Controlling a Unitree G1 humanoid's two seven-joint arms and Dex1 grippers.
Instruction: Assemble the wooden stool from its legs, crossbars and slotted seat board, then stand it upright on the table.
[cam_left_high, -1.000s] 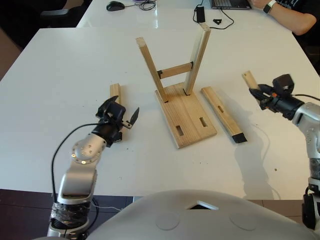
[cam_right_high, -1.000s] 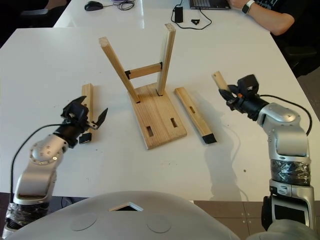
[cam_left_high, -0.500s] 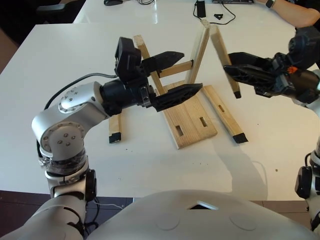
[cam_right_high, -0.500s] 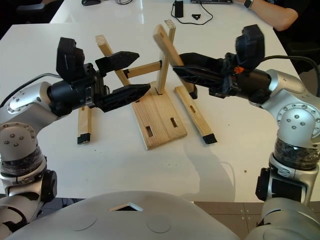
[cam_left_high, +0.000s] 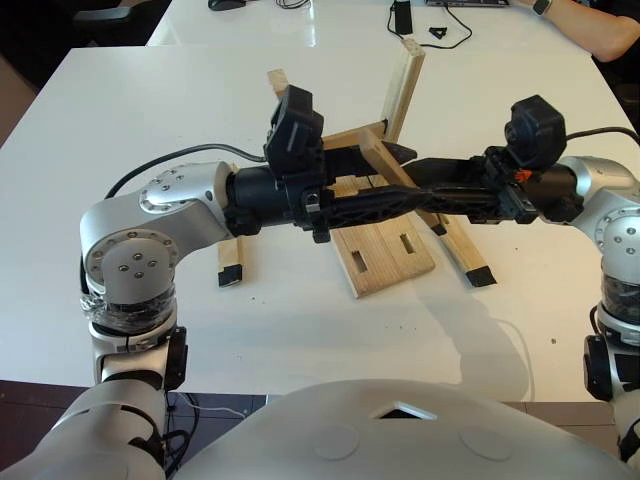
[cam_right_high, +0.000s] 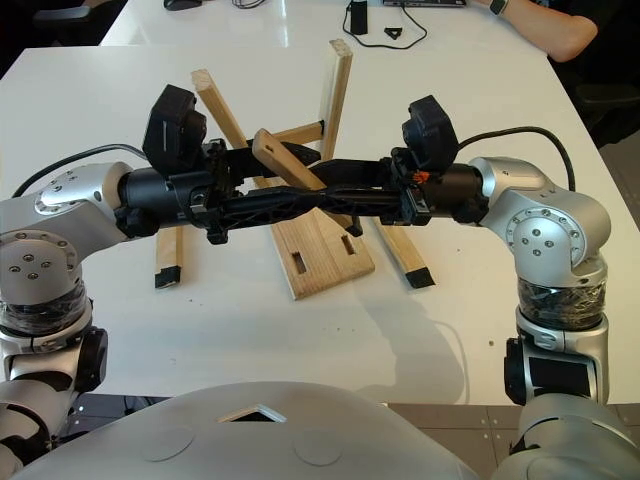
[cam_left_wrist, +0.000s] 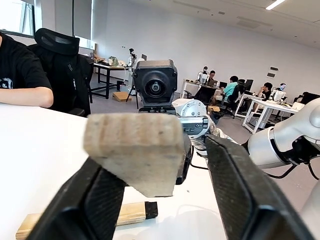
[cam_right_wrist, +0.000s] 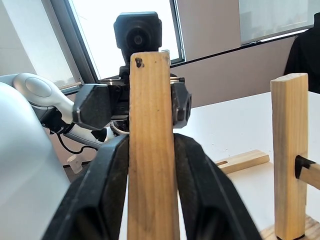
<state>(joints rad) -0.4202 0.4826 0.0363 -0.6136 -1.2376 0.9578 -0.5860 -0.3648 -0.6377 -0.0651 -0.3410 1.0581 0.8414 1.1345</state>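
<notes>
Pale wood crossbar (cam_right_high: 277, 162), clamped by right gripper (cam_right_wrist: 151, 140), tilts dark-tipped end down over flat slotted seat board (cam_right_high: 318, 252). Left gripper (cam_left_wrist: 152, 152) fingers spread around its upper end.

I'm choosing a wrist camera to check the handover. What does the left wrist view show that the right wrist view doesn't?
Left wrist only: the crossbar's end grain inside the left hand, with a gap beside one finger. Right wrist only: the crossbar's long face clamped by the right hand, and an upright leg with its crossbar. Both: the held crossbar, the opposite arm's camera behind it, and a loose leg lying on the table.
</notes>
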